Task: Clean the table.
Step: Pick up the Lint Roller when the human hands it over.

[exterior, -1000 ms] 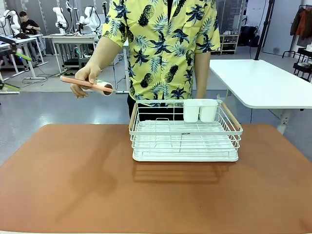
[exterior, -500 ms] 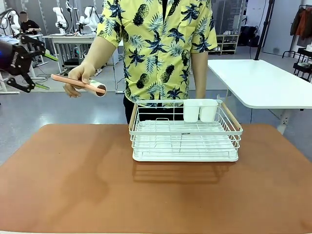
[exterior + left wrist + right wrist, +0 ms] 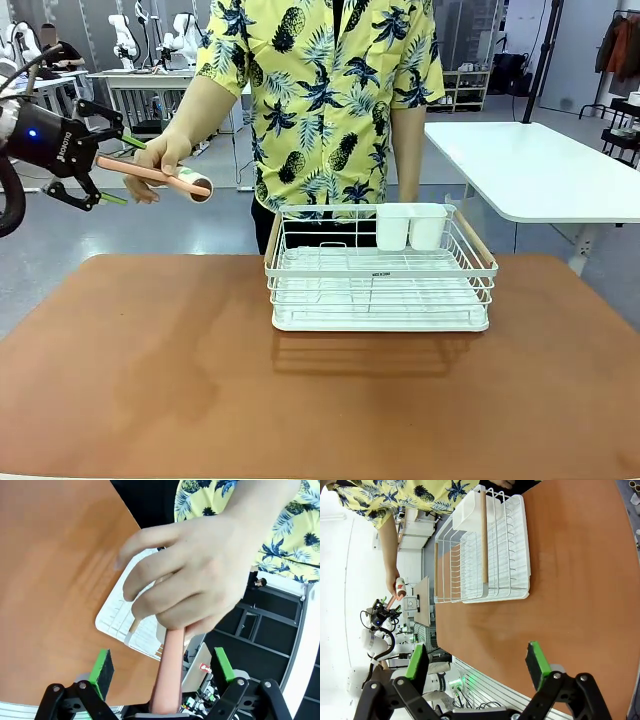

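Handover step. The person's hand (image 3: 158,158) presents a lint roller (image 3: 185,181) at 10 o'clock from the white rack (image 3: 380,300). The left gripper (image 3: 122,170) stands spread, one pad on each side of the pink handle and neither touching it. The right gripper (image 3: 476,666) is likewise spread and holds nothing above the table (image 3: 200,400), which spans 3 to 9 o'clock beneath the rack. Next, we judge, we close on the handle clear of the person's fingers, then lower the roller toward 6 o'clock.
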{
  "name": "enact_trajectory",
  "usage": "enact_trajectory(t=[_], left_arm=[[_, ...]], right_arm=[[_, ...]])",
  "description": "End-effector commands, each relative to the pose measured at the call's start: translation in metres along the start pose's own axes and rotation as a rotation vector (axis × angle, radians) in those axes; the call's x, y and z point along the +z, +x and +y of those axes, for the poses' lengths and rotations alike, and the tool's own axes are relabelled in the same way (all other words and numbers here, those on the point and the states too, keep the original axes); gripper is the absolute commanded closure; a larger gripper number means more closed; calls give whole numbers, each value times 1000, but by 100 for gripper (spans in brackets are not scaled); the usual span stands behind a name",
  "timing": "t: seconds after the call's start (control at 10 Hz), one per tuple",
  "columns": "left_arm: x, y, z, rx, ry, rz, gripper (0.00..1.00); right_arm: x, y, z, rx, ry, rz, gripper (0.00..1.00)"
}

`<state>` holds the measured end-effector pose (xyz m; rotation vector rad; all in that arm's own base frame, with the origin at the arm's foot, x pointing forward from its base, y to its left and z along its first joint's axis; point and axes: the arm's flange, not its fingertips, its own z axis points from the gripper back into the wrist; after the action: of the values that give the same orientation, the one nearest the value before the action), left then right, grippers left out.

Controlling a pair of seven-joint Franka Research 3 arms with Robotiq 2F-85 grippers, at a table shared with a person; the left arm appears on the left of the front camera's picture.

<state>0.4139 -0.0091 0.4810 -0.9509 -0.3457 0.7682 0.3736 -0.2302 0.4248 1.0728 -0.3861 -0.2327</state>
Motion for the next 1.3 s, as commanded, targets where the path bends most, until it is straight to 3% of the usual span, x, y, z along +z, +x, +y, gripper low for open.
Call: enact_trajectory(t=[0.0,0.1,0.2,0.3,0.4,0.5,0.6,0.7,0.8,0.9,1.0,1.1,1.2], left_arm=[[-9,3,4,3,-33,-27,0],[-10,8,3,-10,-59,-46,16],[-11,8,3,-5,-63,-37,20],[-11,10,4,-7,-70,-40,36],[-11,11,4,-5,-73,-39,39],[-11,10,4,-9,-79,-36,56],[-11,10,4,-9,-85,-35,39],[-11,11,3,-8,-87,-36,76],[-11,10,3,-5,-91,-35,59],[-11,10,3,-3,-94,-39,96],[-11,10,3,-3,-97,-39,79],[-10,10,3,-4,-95,-36,100],[-7,12,2,-5,-103,-37,99]], right_arm=[[3,-2,2,13,4,8,0],[3,-2,2,13,4,8,0],[3,-2,2,13,4,8,0],[3,-2,2,13,4,8,0],[3,-2,2,13,4,8,0],[3,-2,2,13,4,8,0],[3,-2,2,13,4,8,0],[3,-2,2,13,4,8,0],[3,-2,2,13,4,8,0],[3,-2,2,13,4,8,0],[3,-2,2,13,4,8,0],[3,-2,2,13,4,8,0],[3,-2,2,13,4,8,0]])
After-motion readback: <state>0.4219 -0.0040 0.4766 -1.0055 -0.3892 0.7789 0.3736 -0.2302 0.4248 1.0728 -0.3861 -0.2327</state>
